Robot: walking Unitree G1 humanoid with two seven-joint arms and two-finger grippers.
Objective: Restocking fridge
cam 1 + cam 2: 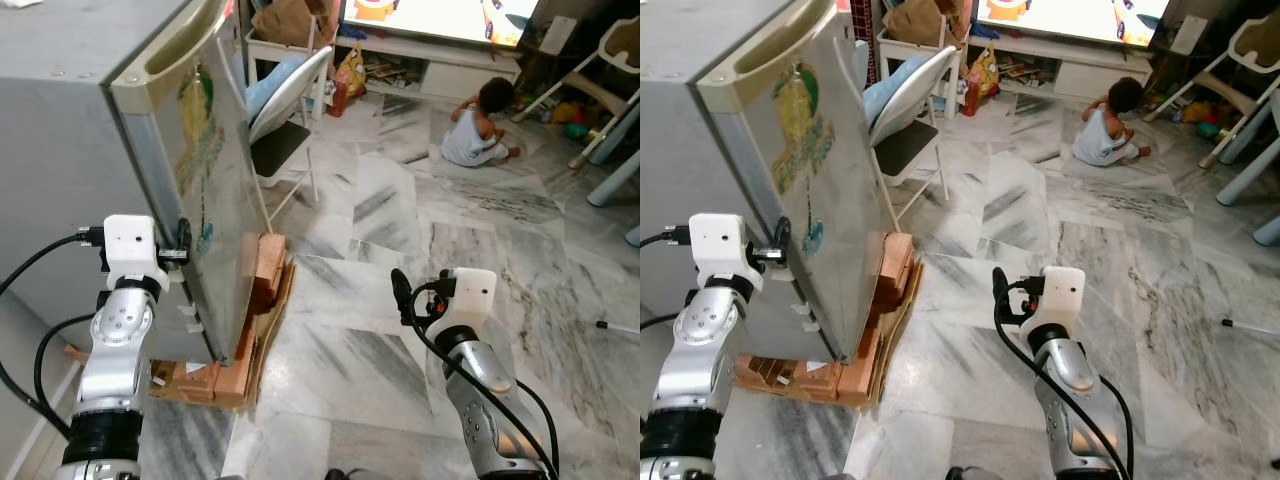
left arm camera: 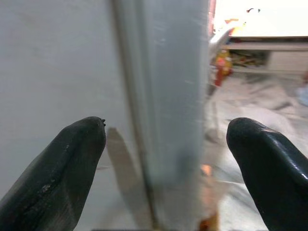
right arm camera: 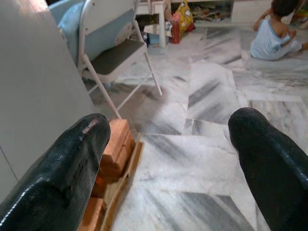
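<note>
Starting out | fridge door shut, nothing stocked | left gripper spread astride door edge | right gripper spread, empty

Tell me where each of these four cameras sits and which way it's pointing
Left eye view: on the head, looking forward and down at the fridge and marble floor; both silver arms show.
Right eye view: same head, same scene, slightly offset.
Left wrist view: on the left wrist, looking along the open left gripper at the fridge's door edge.
Right wrist view: on the right wrist, looking along the open right gripper across the floor.
Shared: the right wrist and eye views both show the folding chair, bricks and a seated person.
</note>
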